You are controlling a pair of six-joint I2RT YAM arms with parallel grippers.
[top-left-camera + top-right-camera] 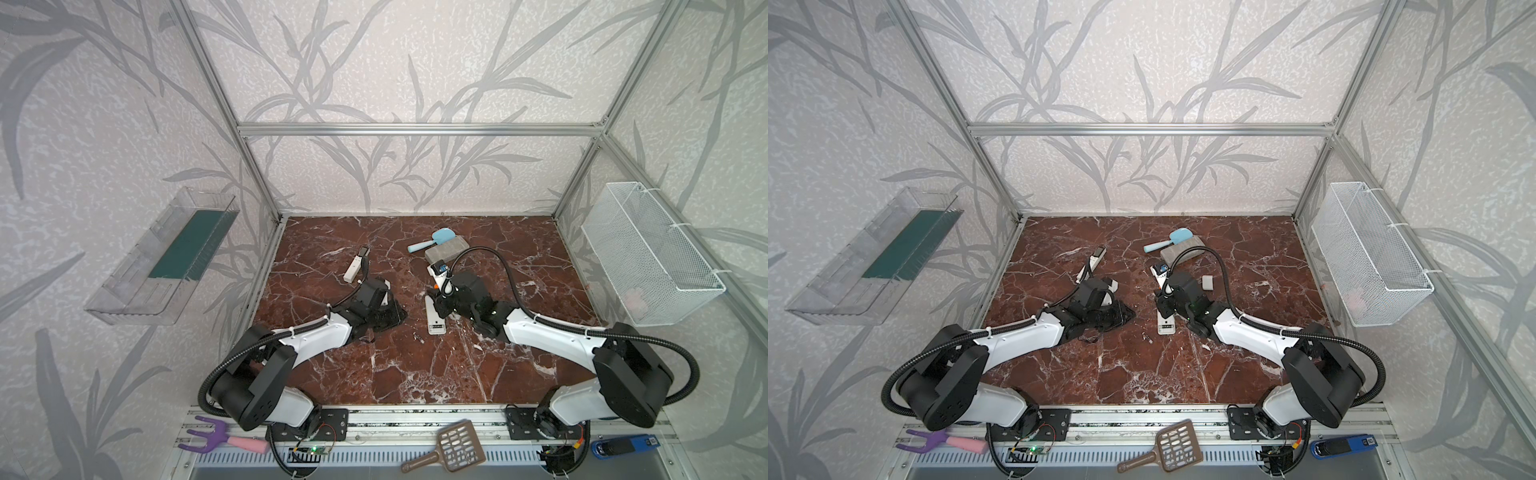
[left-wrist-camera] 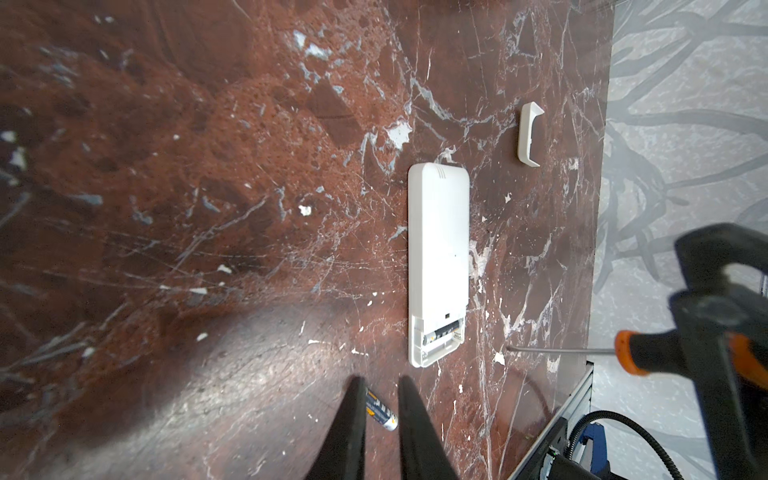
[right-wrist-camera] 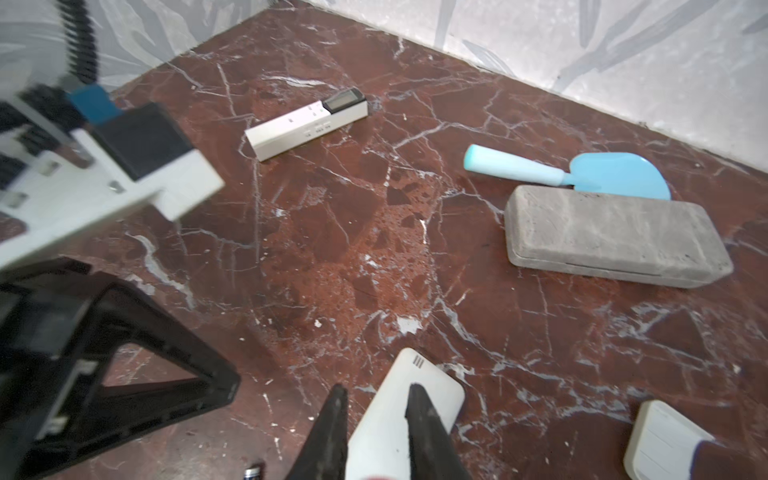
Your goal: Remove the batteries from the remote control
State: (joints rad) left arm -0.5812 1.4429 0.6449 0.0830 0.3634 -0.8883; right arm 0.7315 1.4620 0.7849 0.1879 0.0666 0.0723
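Marble table (image 2: pixel 208 166) | battery (image 2: pixel 380 412) just beyond slightly spread left pincer (image 2: pixel 381 380) | right pincer (image 3: pixel 377 388) pinching screwdriver (image 2: pixel 629 353)

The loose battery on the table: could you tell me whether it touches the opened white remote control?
Apart. The left wrist view shows bare marble tabletop between the loose battery and the compartment end of the opened white remote control.

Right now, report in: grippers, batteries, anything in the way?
Left gripper slightly open, above and short of loose dark cylindrical battery. Right gripper shut on orange-handled screwdriver. Second dark battery inside white plastic remote. Nothing blocking.
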